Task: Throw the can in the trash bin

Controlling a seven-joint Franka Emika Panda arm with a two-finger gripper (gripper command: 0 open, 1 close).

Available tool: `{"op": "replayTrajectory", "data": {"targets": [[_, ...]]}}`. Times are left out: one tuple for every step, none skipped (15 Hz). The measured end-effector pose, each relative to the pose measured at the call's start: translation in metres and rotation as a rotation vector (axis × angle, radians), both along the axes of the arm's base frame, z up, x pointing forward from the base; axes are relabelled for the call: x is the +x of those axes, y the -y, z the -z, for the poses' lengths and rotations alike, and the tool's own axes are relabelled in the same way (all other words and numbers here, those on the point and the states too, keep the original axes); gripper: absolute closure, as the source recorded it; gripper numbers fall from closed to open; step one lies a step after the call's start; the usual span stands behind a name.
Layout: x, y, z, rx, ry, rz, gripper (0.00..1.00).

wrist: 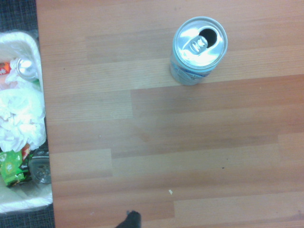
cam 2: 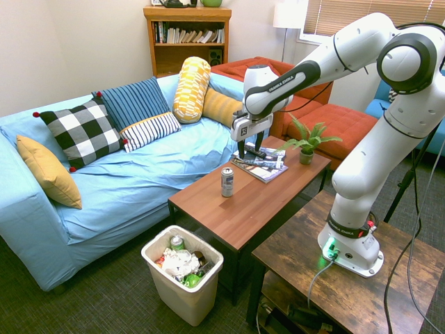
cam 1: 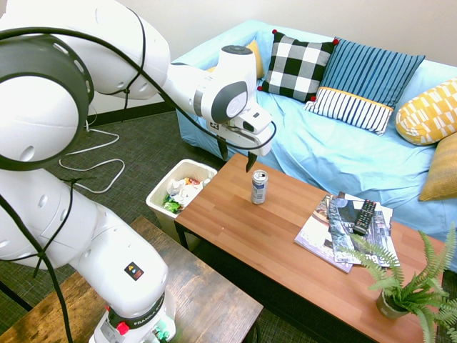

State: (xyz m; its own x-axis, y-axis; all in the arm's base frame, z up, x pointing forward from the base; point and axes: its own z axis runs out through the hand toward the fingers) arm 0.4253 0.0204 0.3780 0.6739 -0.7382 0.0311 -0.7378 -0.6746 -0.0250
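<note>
The fingers (cam 1: 238, 153) hang spread apart, holding nothing, above the wooden surface (cam 1: 285, 250) near its end by the bin (cam 1: 158, 201). The can (cam 1: 259, 187) stands upright on the surface just below and slightly to one side of the fingertips, not touching them; the wrist view shows its opened top (wrist: 199, 42). The bin sits on the floor against the surface's short end, with white, green and red litter inside. Farther along the surface lie magazines (cam 1: 335, 229) with a remote (cam 1: 365, 216) on them, and a potted fern (cam 1: 407, 286) stands beyond. A blue sofa (cam 1: 335, 150) runs behind.
</note>
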Motion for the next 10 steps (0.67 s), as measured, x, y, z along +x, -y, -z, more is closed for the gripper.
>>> {"op": "replayTrajectory", "data": {"targets": [[0.001,0.0,0.0,0.0,0.0,0.0,0.0],[0.001,-0.001,0.001,-0.001,0.002,0.002,0.0],[0.003,-0.003,0.0,-0.005,0.004,0.004,0.0],[0.006,-0.005,0.001,-0.011,0.007,0.006,0.0],[0.01,-0.007,0.002,-0.017,0.011,0.012,0.0],[0.016,-0.008,0.003,-0.024,0.017,0.026,0.0],[0.024,-0.007,0.004,-0.029,0.028,0.049,0.0],[0.034,-0.005,0.007,-0.033,0.032,0.076,0.0],[0.044,-0.002,0.011,-0.036,0.034,0.105,0.0],[0.055,0.003,0.016,-0.035,0.032,0.13,0.0]]}}
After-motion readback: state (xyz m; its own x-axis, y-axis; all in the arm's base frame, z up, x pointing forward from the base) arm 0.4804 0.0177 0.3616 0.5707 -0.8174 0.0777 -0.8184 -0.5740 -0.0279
